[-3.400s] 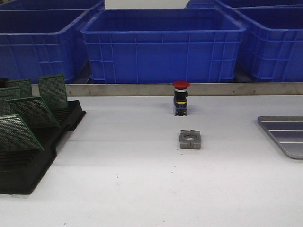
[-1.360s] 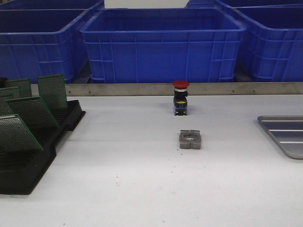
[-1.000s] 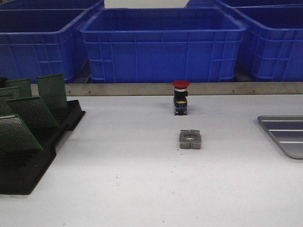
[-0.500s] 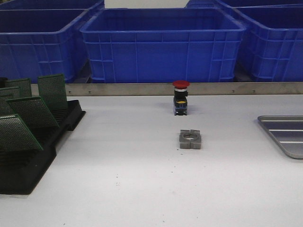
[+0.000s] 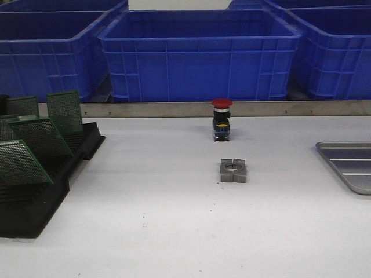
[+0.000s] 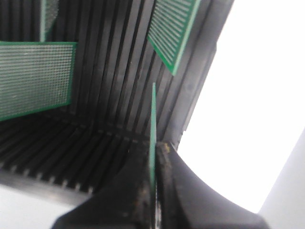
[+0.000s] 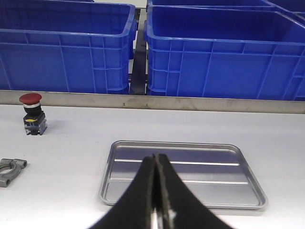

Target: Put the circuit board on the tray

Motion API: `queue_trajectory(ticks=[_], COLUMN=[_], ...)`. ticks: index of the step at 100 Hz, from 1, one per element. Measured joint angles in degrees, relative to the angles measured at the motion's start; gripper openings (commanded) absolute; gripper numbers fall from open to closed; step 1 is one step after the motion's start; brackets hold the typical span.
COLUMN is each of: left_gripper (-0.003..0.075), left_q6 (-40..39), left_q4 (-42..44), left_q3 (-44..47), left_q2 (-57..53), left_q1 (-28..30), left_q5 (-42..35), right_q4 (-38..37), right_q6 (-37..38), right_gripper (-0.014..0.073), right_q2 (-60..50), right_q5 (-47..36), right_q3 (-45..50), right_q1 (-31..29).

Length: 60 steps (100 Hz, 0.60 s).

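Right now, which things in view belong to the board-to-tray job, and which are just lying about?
Part of the job:
- circuit board pinched edge-on in the left gripper
- black rack holding the other boards
- tray, nothing on it
- right gripper, shut, empty

Lying about:
- red push button
- metal clamp block
- blue bins

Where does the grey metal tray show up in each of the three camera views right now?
Front view: the tray is cut off by the right edge of the picture, on the white table.
Left wrist view: not in it; only the black rack and green circuit boards show.
Right wrist view: the whole tray lies just beyond the shut right hand.
Shared landmark: the red-capped button, in the front and right wrist views.
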Motion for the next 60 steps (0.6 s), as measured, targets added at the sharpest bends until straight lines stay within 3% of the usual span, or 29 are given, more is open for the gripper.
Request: queue_trajectory(ticks=[27,60], left_gripper=[-0.0017,-0.0017], left_q6=[0.0,-0.1], left_q4=[-9.3,-30.6], left_q3=[-5.3,-5.3], left_q2=[-3.0,-3.3], left_q1=[0.0,-2.7], left_q5=[3.4,3.8], right_q4=[0.0,0.0], right_q6=[0.0,0.0], right_gripper=[-0.006,-0.006], right_q2=[0.0,0.0], right_q5=[0.0,0.0], right_q3=[0.0,0.0], right_q1=[0.0,0.0])
